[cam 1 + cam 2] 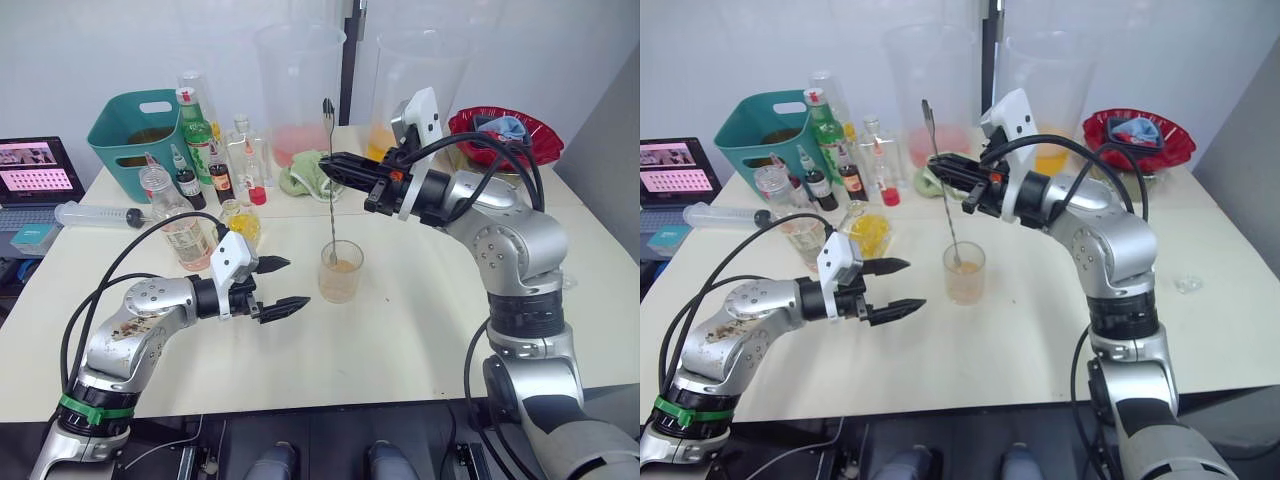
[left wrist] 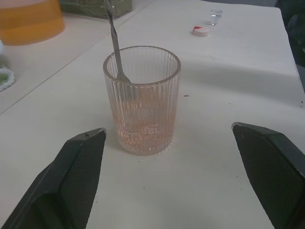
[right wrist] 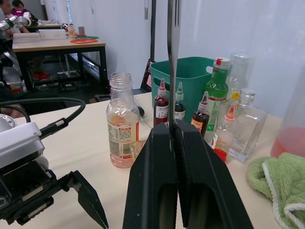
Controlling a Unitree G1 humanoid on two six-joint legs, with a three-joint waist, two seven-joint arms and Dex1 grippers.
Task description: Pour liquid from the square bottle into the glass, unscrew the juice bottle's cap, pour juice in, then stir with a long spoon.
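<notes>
Cream table (image 1: 420, 330) bears glass (image 1: 341, 271); white wall (image 1: 100, 50) behind.

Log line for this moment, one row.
stage: stirring | right gripper: shut on long spoon | spoon in glass | left gripper: open beside glass | juice bottle: uncapped

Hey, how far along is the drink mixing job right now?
Both pours look done: the ribbed clear glass holds pinkish liquid, and the tall plastic juice bottle stands open, its whitish cap lying on the table. In hand: the right gripper holds the long silvery spoon, bowl inside the glass. Left: stirring.
</notes>
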